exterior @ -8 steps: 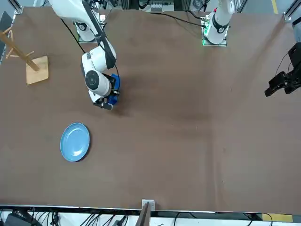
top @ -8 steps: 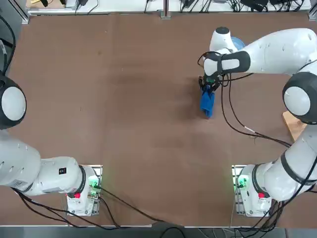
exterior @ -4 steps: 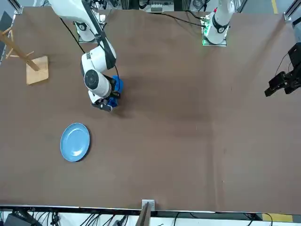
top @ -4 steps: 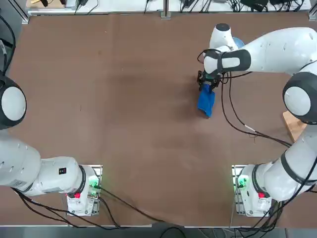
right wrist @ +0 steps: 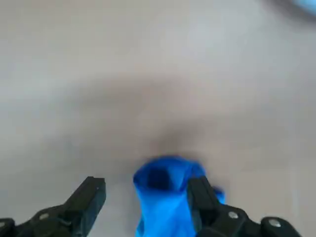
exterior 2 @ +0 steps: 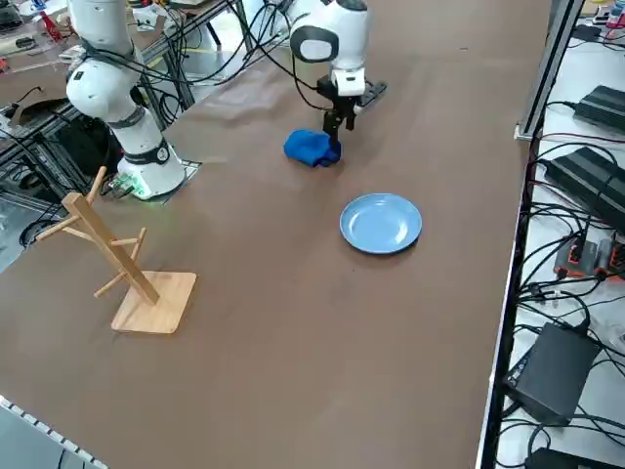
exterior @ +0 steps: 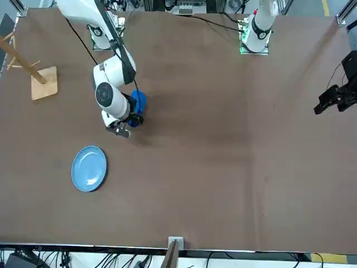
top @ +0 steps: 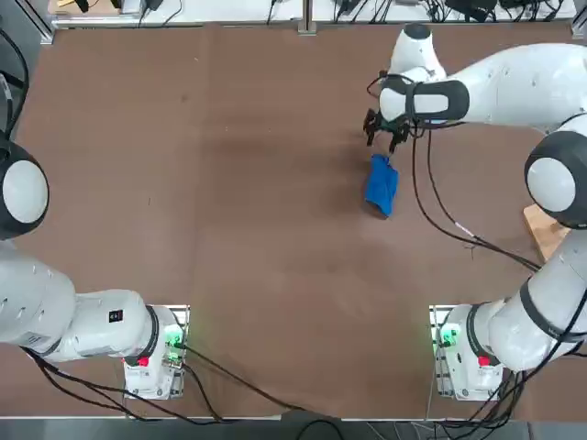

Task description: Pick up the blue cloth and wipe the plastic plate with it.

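The right gripper (right wrist: 145, 197) has its two fingers (right wrist: 89, 200) spread apart, with nothing pinched between them. In the wrist view a bunched blue cloth (right wrist: 165, 200) sits in the gap below the fingers but is not gripped; one finger overlaps its edge, and whether it touches cannot be told.

From overhead, the right gripper (top: 385, 131) hangs just past the far end of the cloth (top: 381, 183), which lies crumpled in a loose heap on the brown counter (top: 229, 183). The open fingers and the slack, unlifted heap suggest the cloth is resting under its own weight, not carried.

From the side, the gripper (exterior 2: 337, 122) stands upright right by the cloth (exterior 2: 312, 148), and a round blue plate (exterior 2: 381, 223) lies flat on the counter nearby, apart from the cloth, its top bare. Across the counter, the plate (exterior: 89, 168) is seen clear of the gripper (exterior: 124, 129) and cloth (exterior: 137, 103).

This arrangement, with the gripper now open and higher than before, suits a cloth just set down.

A wooden rack (exterior 2: 117, 256) stands far off to one side.
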Robot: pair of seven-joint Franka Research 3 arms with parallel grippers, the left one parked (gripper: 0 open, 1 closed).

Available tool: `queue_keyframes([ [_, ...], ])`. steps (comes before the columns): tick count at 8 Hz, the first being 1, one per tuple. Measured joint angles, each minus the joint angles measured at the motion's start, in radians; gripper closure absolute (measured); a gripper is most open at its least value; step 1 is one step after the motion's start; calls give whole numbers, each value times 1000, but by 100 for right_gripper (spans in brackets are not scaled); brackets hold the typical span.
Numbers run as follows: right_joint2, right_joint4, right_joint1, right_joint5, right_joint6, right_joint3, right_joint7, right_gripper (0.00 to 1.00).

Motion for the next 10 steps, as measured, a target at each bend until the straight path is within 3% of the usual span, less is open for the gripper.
queue_keyframes([
  [5, 9, 177, -267, -173, -31, -7, -374, 0],
  [8, -44, 320, -336, -199, -281, -6, -423, 0],
  [10, -152, 446, -337, -167, -524, 0, -423, 0],
])
